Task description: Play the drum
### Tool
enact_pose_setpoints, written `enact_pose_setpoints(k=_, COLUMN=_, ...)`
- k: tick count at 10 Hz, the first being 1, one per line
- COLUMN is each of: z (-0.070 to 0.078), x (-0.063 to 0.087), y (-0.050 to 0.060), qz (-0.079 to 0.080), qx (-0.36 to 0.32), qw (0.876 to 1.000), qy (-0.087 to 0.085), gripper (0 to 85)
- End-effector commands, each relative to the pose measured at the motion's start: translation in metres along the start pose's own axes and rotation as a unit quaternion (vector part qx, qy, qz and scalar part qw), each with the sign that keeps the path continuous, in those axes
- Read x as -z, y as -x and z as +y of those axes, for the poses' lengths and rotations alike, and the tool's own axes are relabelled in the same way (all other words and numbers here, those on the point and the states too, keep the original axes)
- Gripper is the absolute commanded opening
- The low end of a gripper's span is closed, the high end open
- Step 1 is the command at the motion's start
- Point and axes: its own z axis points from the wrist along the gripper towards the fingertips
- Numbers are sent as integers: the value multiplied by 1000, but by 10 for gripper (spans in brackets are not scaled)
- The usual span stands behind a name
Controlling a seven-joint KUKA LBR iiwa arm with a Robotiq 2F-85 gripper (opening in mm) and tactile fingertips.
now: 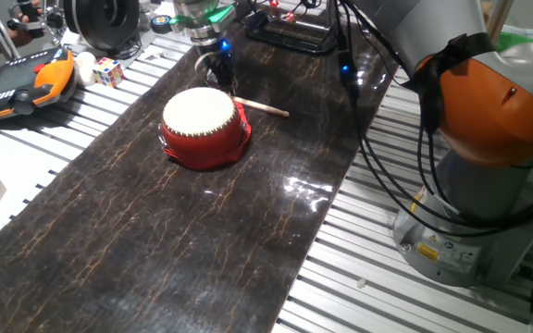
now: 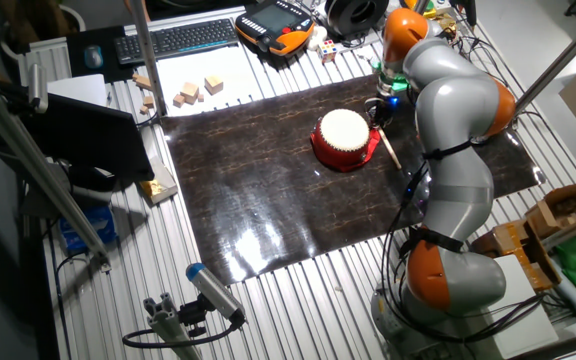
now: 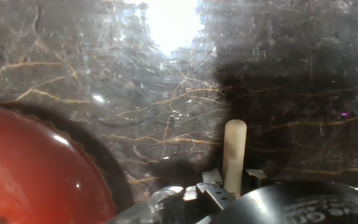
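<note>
Both fixed views are evenly lit from above and sharp. White glare is seen on the glossy dark mat. In the hand view, a strong reflection is burned out at the top, and the drum is blurred.

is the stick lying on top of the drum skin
No, the stick is between my fingers above the dark mat beside the drum, whose cream skin is bare.

Nothing I can see is readable: the yellow sticker on my arm's grey base, beside the counter, shows only tiny blurred marks, and the embossed lettering on the dark round part near my fingers is too smeared to make out.
</note>
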Motion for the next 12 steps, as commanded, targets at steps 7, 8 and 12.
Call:
enact_pose_setpoints(k=7, z=0, x=33, y=-3, qz=4, qx=-11, qw=1000, qy=-9, gripper=37)
enact_pose_setpoints(k=8, z=-1, x=43, y=-5, qz=5, qx=-16, qw=1000, qy=-6, gripper=7)
enact_pose_setpoints(k=12, z=3, x=83, y=-14, qz=6, qx=-67, qw=998, qy=15, gripper=7)
